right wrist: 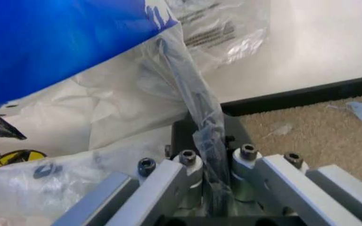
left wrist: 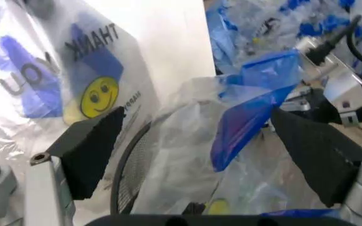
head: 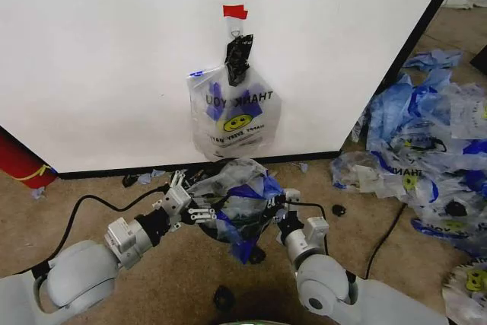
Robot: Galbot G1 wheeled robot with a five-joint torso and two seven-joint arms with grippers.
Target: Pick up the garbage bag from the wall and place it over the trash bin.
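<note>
The garbage bag lies crumpled over the black wire-mesh trash bin on the carpet, just below the white wall. The right tool pinches the bag's plastic between clenched fingers; the left tool stands released against the bag's other side.

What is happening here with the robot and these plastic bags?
A garbage bag is draped over the trash bin by the wall. The right end effector is shut on its edge. The left end effector is open beside it. Another bag hangs on the wall.
</note>
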